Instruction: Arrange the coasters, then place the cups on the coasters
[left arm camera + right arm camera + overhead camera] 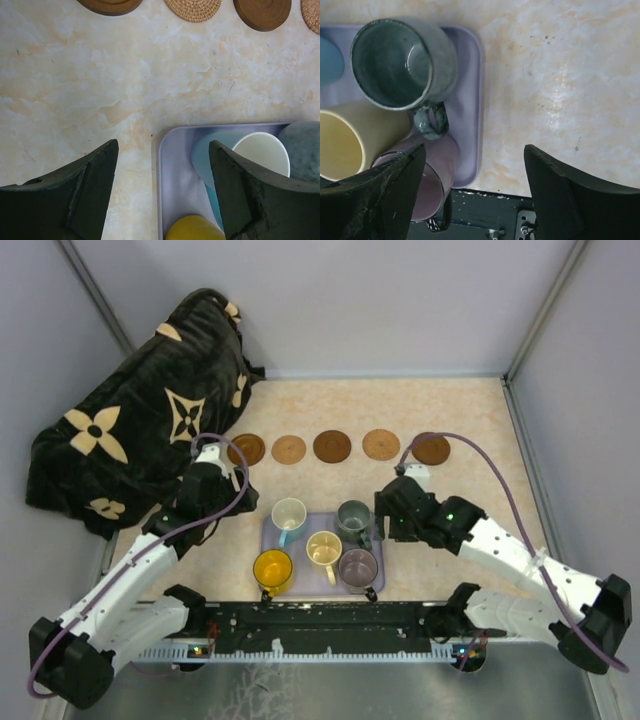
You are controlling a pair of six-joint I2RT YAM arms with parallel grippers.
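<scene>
Left gripper (162,150) gapes empty above a corner of the lavender tray (175,182); right gripper (475,150), jaws apart and empty, has the grey-green mug (400,60) ahead-left.

The left wrist view's top edge cuts off a dark brown round wooden coaster (110,4), a tan round woven coaster (193,9), a second dark brown coaster (262,12) and a second woven coaster (313,14), which is also clipped on the right. Its bottom edge leaves only part of the outer side of the yellow mug (192,229), and a finger of the left gripper (162,145) covers part of the white and light-blue mug (262,152). In the right wrist view the cream mug (350,145) runs off the left edge, and the mauve-purple mug (432,192) sits partly behind a finger of the right gripper (474,147).
</scene>
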